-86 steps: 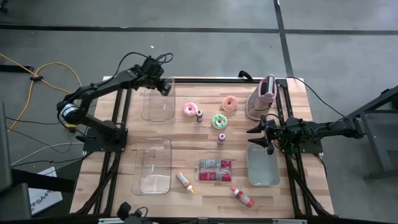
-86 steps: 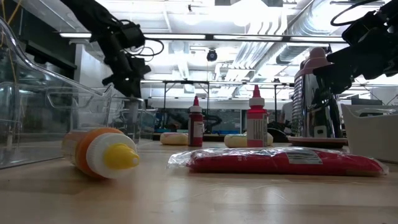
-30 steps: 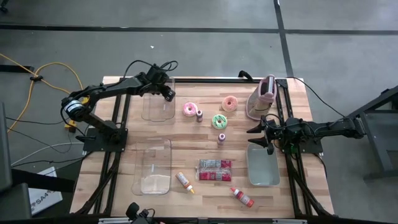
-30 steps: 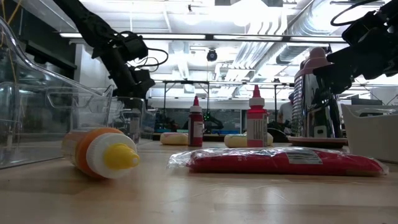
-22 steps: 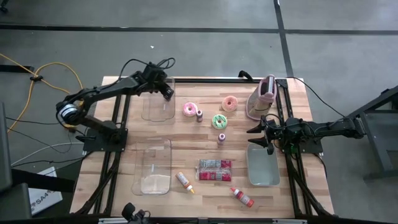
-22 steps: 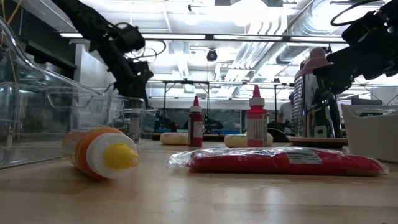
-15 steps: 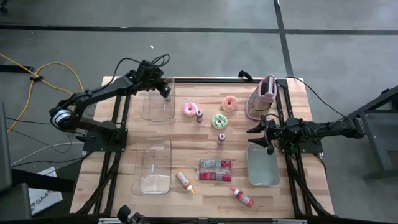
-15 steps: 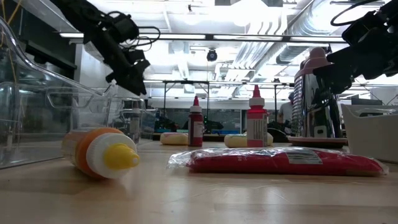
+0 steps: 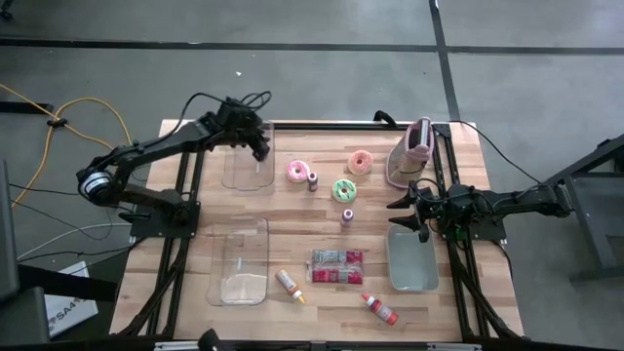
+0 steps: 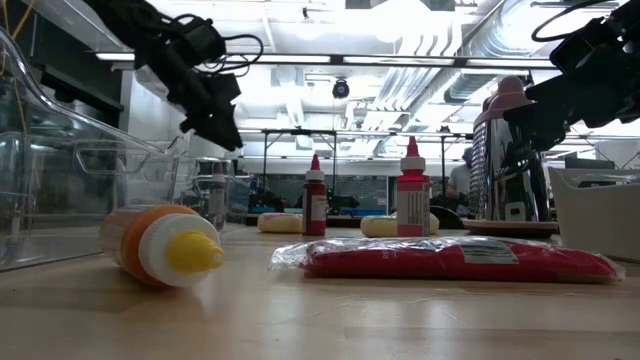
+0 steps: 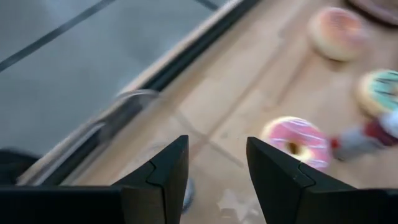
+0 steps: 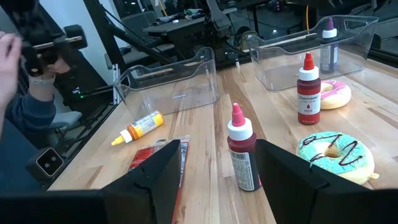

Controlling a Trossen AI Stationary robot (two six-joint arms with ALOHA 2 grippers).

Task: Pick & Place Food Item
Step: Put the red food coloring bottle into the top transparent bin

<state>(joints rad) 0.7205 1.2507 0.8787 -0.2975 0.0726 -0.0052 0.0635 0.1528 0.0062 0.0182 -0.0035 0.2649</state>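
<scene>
Three donuts lie flat on the wooden table: a pink one [image 9: 296,173], a peach one [image 9: 360,162] and a green one [image 9: 344,190]. My left gripper [image 9: 258,147] hangs open above the far clear bin [image 9: 244,166], left of the pink donut [image 11: 297,142], with nothing between its fingers [image 11: 168,168]. My right gripper [image 9: 405,203] waits open at the table's right, level above the grey tray [image 9: 411,261], facing the green donut [image 12: 336,155].
Two small red-capped bottles [image 9: 313,181] [image 9: 348,215] stand among the donuts. A second clear bin [image 9: 240,261], an orange bottle [image 9: 290,285], a red packet [image 9: 336,266] and a red bottle [image 9: 380,308] lie nearer. A pink-topped appliance [image 9: 414,154] stands far right. A person's hand [image 12: 7,50] shows beyond the table.
My left gripper has risen above the far clear bin and tipped more toward level, its jaws staying open and empty. The right arm has kept still, and nothing on the table has moved.
</scene>
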